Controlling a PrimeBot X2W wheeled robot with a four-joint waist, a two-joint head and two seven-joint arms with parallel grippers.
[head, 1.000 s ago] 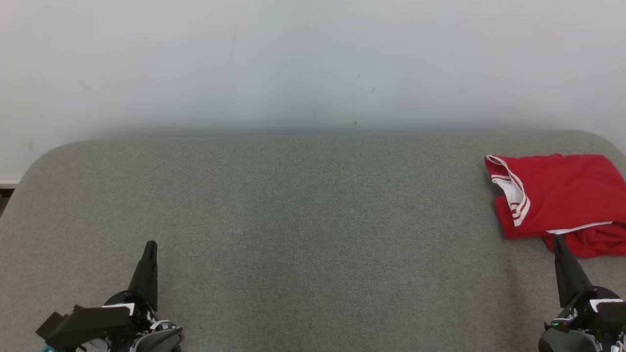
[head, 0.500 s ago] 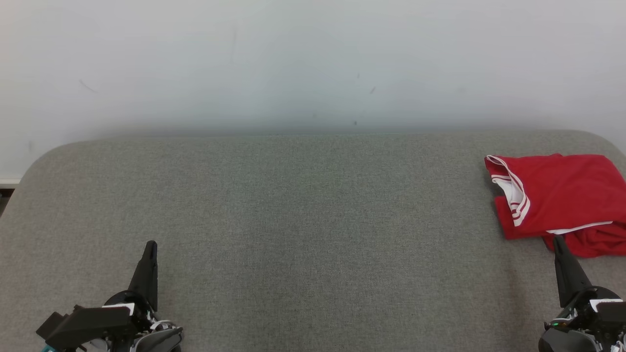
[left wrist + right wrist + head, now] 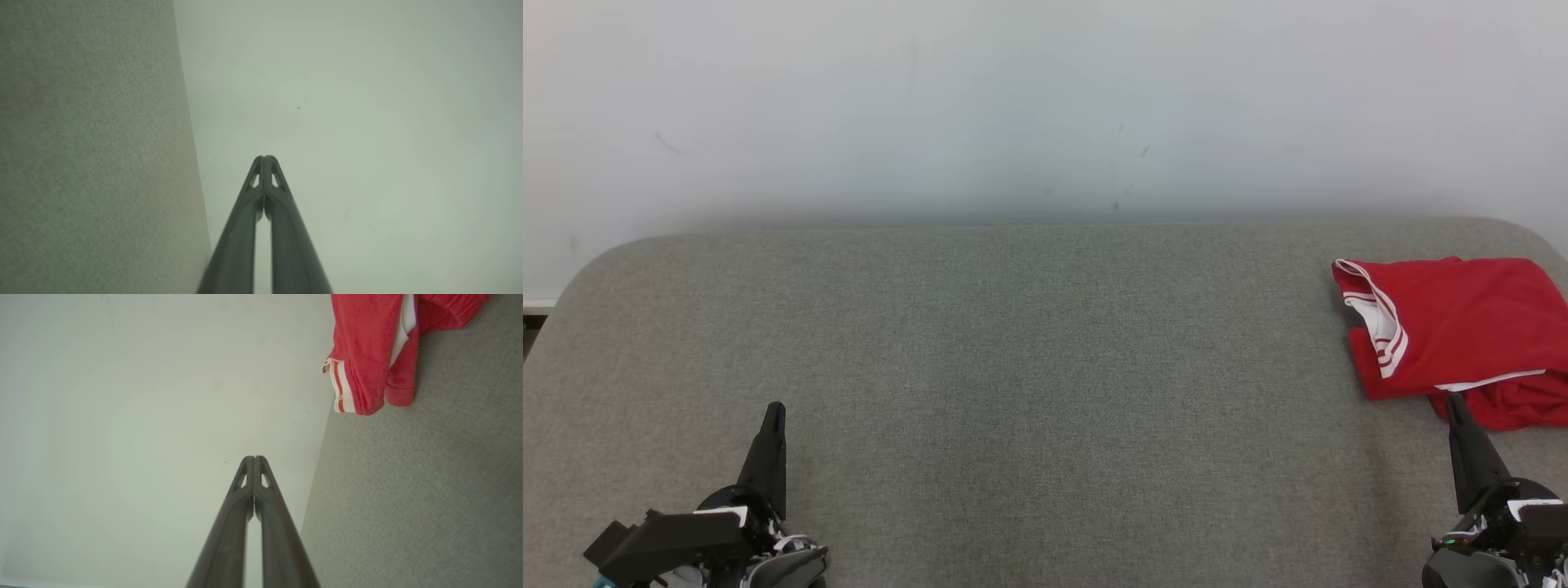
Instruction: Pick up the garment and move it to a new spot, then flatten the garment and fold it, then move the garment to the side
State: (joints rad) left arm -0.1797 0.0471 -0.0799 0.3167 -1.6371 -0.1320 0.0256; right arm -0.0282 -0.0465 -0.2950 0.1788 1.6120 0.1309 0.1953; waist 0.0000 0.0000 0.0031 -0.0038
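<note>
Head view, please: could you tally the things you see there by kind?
Red garment: 1
Grey table: 1
Left gripper and right gripper, fingers shut: 2
Total: 4

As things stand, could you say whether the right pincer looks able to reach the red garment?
Probably yes: the shut right pincer sits close beside the red garment, nothing between; it must open first.
</note>
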